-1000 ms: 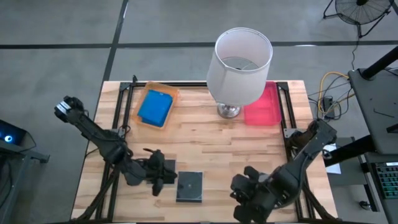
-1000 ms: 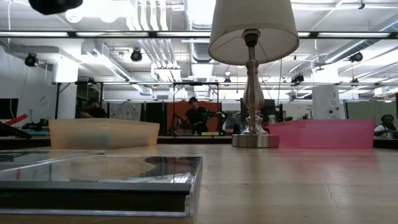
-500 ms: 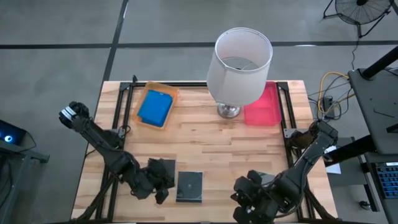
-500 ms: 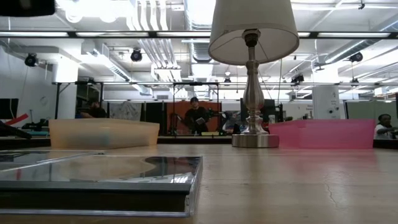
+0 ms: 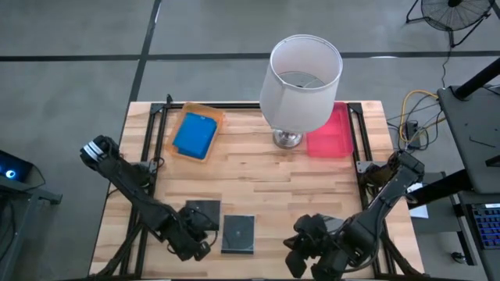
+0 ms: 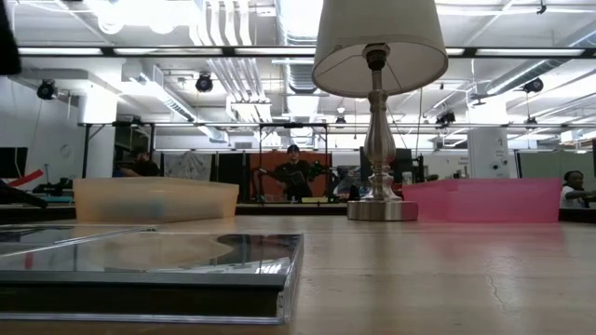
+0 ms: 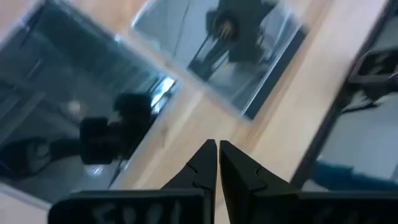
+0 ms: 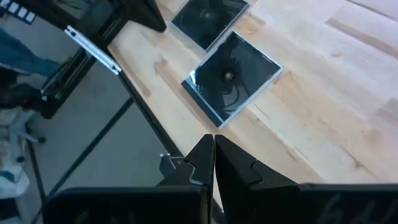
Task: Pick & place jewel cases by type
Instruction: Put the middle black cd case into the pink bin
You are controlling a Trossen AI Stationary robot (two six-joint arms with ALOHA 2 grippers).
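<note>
A: Count of jewel cases?

B: 3 visible. 2 dark square cases [image 5: 238, 233] flat near the bench's [image 5: 258, 187] front edge, side by side w/ a small gap; glossy, clear-lidded, dark inside. 1 blue case [image 5: 194, 135] in the orange tray [image 5: 216, 119] at the back-left corner.

A: Your hands?

B: My left hand [image 7: 217, 155] is pinched closed, empty, over the 2 dark cases. My right hand [image 8: 214, 148] is closed too, empty, over the bench near the front edge.

A: Other stuff?

B: 1 lamp [image 5: 301, 74], 1 pink tray [image 5: 332, 133] along the back edge.
</note>
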